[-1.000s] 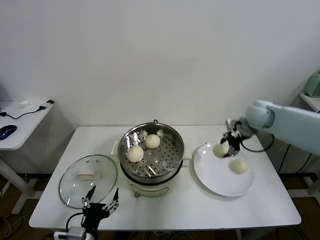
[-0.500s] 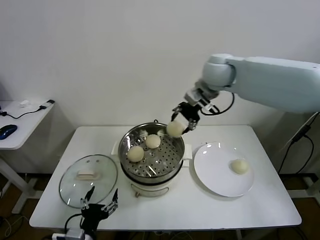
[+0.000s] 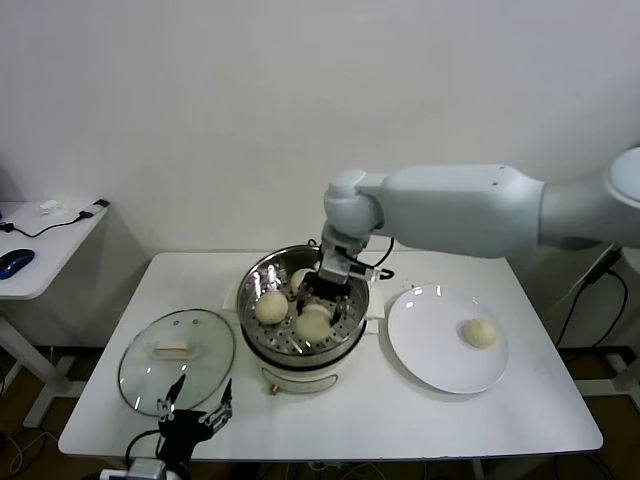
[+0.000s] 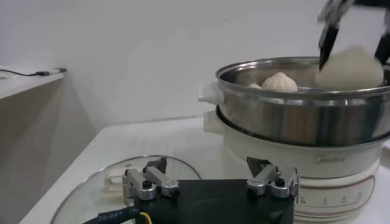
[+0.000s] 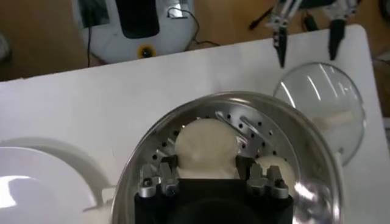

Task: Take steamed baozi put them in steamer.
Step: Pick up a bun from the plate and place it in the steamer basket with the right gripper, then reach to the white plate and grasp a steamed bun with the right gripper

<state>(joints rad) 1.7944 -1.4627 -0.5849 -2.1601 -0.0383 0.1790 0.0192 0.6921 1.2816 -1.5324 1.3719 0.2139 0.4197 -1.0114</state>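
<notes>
Left end effector [image 3: 197, 409] sits parked at the near edge of the white worktop [image 3: 340, 420], fingers spread apart, holding nothing, just in front of the round glass lid with white handle [image 3: 176, 358]. Beyond it, the round shiny stainless-steel steamer on a white base [image 3: 262, 345] stands mid-worktop. Right end effector [image 3: 324, 298] reaches down inside the steamer, fingers clamped on a pale cream round dough baozi [image 3: 314, 324] that sits low over the perforated tray; whether it touches the tray is unclear. Two more baozi in the steamer: one [image 3: 270, 307] beside the held one, toward the robot's left, and one [image 3: 299, 277] behind the end effector. Last baozi [image 3: 480, 333] lies on the flat white round plate [image 3: 430, 360], to the right, well apart from both end effectors.
</notes>
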